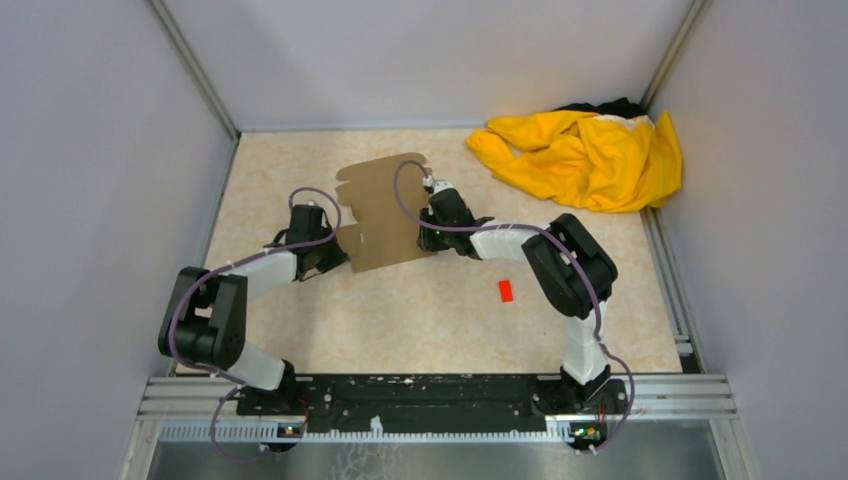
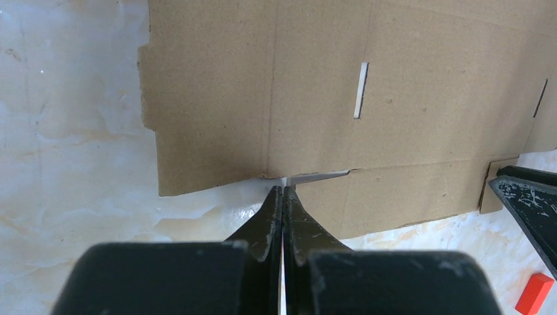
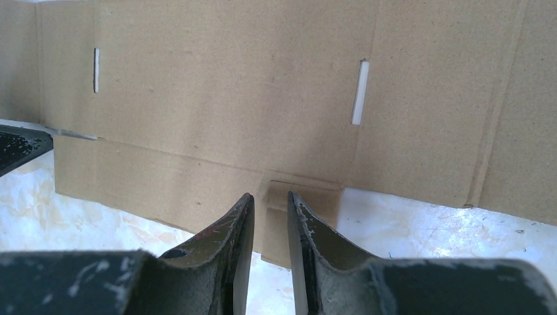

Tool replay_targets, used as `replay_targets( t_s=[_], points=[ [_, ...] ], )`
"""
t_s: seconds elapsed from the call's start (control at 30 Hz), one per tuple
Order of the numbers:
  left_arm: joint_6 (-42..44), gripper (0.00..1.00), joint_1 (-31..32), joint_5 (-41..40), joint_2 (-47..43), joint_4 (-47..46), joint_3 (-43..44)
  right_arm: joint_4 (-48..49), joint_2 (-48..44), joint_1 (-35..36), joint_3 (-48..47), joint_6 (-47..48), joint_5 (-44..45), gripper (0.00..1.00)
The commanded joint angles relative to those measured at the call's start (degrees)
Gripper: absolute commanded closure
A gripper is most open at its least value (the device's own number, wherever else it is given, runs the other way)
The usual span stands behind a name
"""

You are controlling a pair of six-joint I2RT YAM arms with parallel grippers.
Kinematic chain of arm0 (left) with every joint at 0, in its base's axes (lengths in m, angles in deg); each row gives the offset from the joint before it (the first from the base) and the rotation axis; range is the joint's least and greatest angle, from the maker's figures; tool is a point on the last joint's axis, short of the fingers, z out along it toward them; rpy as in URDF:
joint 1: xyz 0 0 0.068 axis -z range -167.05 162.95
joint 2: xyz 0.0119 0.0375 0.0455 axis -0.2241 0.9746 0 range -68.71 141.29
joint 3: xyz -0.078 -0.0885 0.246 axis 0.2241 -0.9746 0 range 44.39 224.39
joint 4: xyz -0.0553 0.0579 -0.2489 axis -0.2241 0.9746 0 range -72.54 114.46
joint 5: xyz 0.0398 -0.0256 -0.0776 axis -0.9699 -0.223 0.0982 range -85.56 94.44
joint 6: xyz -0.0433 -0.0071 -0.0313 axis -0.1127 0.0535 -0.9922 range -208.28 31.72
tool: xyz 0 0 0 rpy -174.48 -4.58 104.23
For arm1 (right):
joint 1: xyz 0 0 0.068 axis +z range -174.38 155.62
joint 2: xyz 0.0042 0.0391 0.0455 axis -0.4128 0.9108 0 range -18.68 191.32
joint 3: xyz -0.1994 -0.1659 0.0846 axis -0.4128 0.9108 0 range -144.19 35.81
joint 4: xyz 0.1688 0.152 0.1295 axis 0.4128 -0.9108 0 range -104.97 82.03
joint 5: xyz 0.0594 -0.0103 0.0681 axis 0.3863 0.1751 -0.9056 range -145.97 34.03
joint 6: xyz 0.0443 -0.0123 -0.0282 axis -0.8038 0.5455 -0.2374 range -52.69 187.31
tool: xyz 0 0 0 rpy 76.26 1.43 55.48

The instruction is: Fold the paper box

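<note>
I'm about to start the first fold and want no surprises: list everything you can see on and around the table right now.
paper box: one, brown, flat die-cut sheet at mid-table, between the two grippers
yellow cloth: one, yellow, crumpled in the far right corner
black item: one, black, mostly hidden behind the cloth; cannot tell what it is
red block: one, red, on the table nearer than the sheet and to its right, apart from it
table: one, beige marbled, grey walls around it
left gripper: one, black, shut, tips at the sheet's left edge
right gripper: one, black, jaws slightly apart at a small tab on the sheet's right edge
</note>
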Motion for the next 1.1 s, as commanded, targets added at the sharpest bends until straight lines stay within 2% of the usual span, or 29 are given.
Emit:
replay_targets(
  t_s=[0.0,0.37,1.07],
  points=[
    [0.12,1.0,0.17,3.98,-1.62,0.91,0.19,-18.29,6.89,1.08,4.9,0.08,-2.94,0.74],
    [-1.71,1.0,0.08,8.32,-4.24,0.59,1.13,-16.96,7.3,1.05,5.51,-0.16,-3.82,0.74],
    [-3.48,1.0,0.41,12.91,0.51,-4.0,0.61,-15.9,8.07,1.08,5.75,-0.41,-4.82,0.74]
  ],
)
